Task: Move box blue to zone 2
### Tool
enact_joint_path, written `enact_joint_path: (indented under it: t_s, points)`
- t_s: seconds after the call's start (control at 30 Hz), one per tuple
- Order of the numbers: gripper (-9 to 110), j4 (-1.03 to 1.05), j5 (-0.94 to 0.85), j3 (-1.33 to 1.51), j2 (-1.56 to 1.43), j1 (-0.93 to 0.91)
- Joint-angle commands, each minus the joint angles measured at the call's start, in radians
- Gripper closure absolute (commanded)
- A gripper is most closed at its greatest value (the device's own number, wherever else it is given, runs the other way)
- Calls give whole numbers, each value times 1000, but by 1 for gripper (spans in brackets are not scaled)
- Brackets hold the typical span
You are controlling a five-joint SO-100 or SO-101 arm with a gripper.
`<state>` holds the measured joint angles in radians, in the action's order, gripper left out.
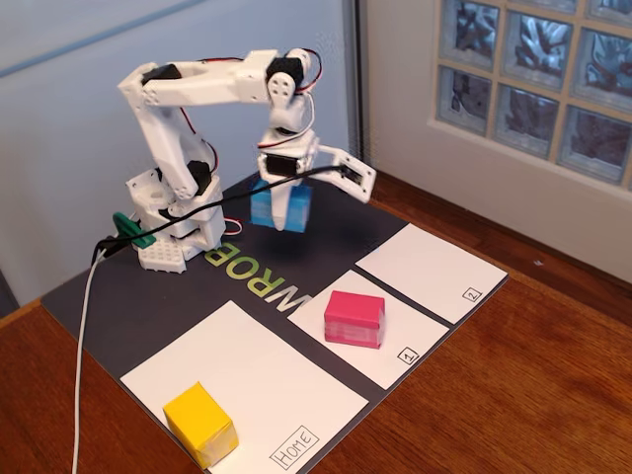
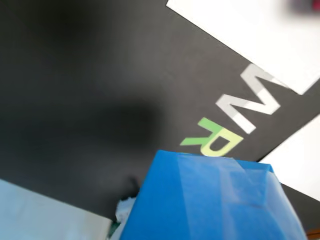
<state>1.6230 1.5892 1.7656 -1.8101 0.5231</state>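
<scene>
In the fixed view the blue box (image 1: 265,204) is held in the air above the dark mat (image 1: 148,306) at the back, close to the arm's base. My gripper (image 1: 331,209) is closed on the box. Its white fixed finger (image 1: 291,209) lies across the box's front face. In the wrist view the blue box (image 2: 215,200) fills the lower right, very close; my fingers do not show clearly there. Zone 2 (image 1: 430,269), the white sheet marked "2", lies at the mat's right edge with nothing on it.
A pink block (image 1: 354,318) sits on the sheet marked "1" (image 1: 395,355), between the box and the mat's front. A yellow block (image 1: 200,425) sits on the "Home" sheet (image 1: 257,380). A black cable (image 1: 197,212) crosses by the arm's base (image 1: 178,237). The mat lies on a wooden table (image 1: 533,395).
</scene>
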Motion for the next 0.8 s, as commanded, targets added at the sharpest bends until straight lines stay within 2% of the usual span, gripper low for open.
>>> enact_joint_path:
  t_s: [0.0, 0.23, 0.57, 0.77]
  points:
    - [102, -87, 86, -15, 25, 35]
    - [102, -276, 176, -28, 127, 92]
    - [102, -578, 215, -64, 298, 140]
    - [102, -730, 353, -89, 353, 161]
